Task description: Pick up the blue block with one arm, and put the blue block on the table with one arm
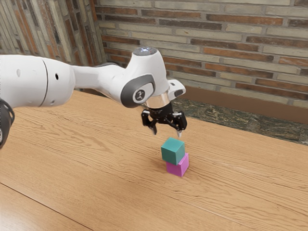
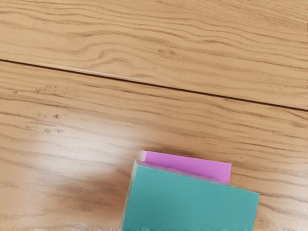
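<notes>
Well, in the exterior view the arm (image 1: 96, 80) comes in from the exterior view's left, and its gripper (image 1: 167, 132) points down above the blue block (image 1: 173, 152). The gripper is open: its two fingers stand well apart from each other, and their tips are near the top of the block but do not touch it. The blue block, which looks rather green-blue, rests on the pink block (image 1: 179, 167), and the two are not quite aligned, so that the pink one comes out a little toward the exterior view's right. The pink block stands on the wooden table (image 1: 77, 154). Behind the table there is a dark stone floor (image 1: 226, 121), and then a wall (image 1: 231, 53) of grey and reddish bricks.

In the wrist view, the flat top of the blue block is seen from above, in part, and a strip of the pink block comes out from under one of its edges. Around them lies the table with its wavy grain, a long dark seam and a pale shine near the blocks.
</notes>
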Robot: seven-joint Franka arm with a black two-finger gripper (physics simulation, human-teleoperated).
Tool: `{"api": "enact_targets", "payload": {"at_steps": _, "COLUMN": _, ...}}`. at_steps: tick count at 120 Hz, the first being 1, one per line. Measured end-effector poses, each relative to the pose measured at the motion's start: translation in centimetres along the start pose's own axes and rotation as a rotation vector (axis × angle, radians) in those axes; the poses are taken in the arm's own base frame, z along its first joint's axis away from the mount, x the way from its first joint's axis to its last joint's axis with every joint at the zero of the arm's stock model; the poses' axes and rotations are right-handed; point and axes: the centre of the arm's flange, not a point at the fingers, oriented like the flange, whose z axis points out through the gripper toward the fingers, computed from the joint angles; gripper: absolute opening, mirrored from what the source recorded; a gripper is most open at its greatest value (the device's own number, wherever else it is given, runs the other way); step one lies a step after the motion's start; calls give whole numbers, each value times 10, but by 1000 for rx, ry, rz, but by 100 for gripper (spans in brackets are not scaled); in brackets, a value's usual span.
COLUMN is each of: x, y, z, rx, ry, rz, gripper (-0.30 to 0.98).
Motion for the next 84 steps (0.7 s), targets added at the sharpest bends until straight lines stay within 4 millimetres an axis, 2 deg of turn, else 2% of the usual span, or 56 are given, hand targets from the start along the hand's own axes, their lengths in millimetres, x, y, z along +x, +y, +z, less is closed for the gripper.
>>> {"api": "enact_targets", "payload": {"at_steps": 48, "x": -9, "y": 17, "z": 30, "rx": 0, "ry": -41, "rz": 106, "gripper": 69}}
{"api": "enact_targets", "payload": {"at_steps": 84, "x": -11, "y": 12, "z": 64, "rx": 9, "ry": -89, "rz": 156, "gripper": 69}}
